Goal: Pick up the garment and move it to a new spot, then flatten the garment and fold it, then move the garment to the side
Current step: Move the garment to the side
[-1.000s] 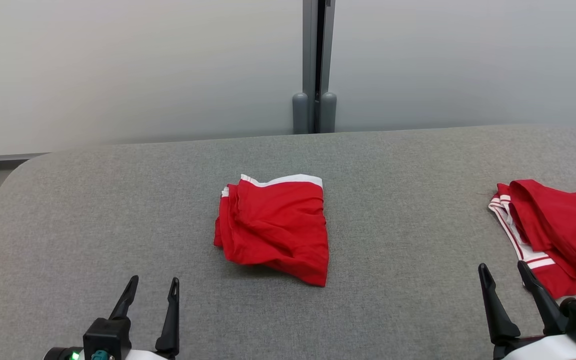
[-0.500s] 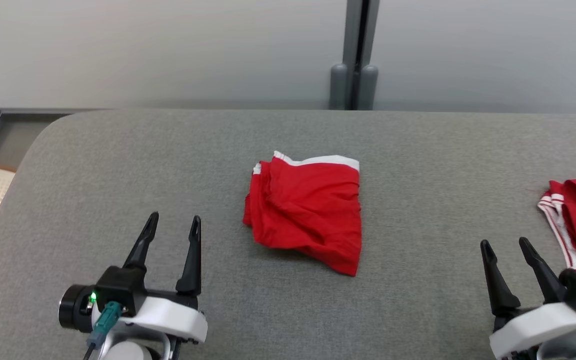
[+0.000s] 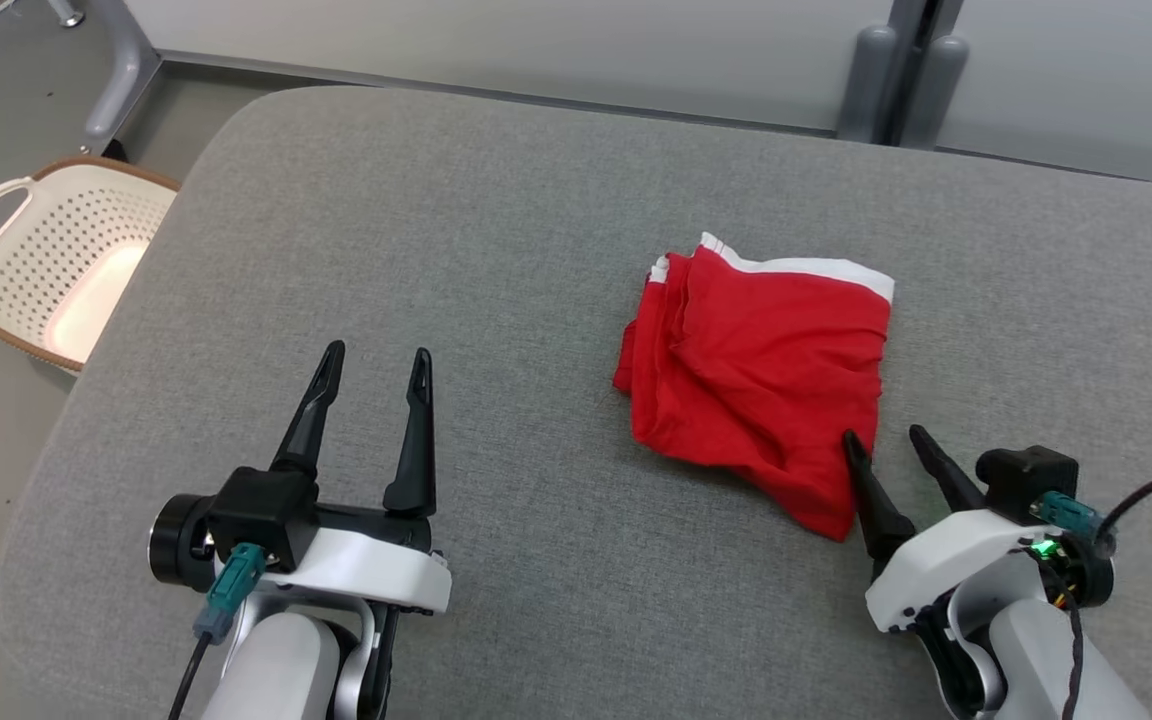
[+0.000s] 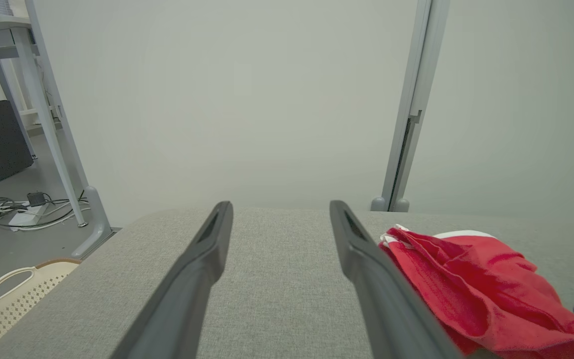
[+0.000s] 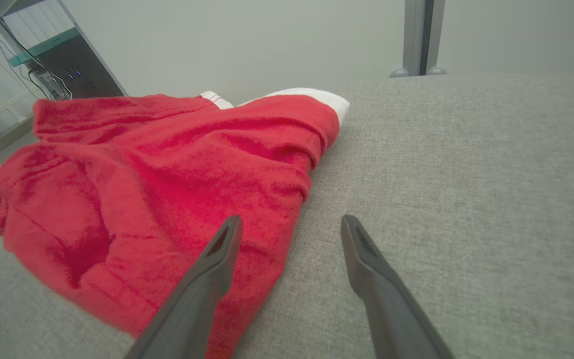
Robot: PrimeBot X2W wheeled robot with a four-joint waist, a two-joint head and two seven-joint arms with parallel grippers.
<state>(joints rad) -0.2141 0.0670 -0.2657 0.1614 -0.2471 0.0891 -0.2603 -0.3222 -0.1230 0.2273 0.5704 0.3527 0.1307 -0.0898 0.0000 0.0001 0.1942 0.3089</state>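
Since the garment (image 3: pixel 761 375) lies as a compact, roughly folded bundle on the table (image 3: pixel 436 220), right of centre in the head view, pick-up, flattening and folding look done; only the move to the side seems left. Right gripper (image 3: pixel 882 435), lower right, has fingers apart, one over the garment's near corner, nothing clamped. Left gripper (image 3: pixel 378 352), lower left, is spread too, empty, well apart from it.

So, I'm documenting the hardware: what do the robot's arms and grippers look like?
The left gripper and right gripper each have two long, tapered black fingers on a black block, mounted on a glossy white wrist shell. A teal plug with a dark cable enters each wrist beside a black cylindrical housing. A green light glows on the right wrist.
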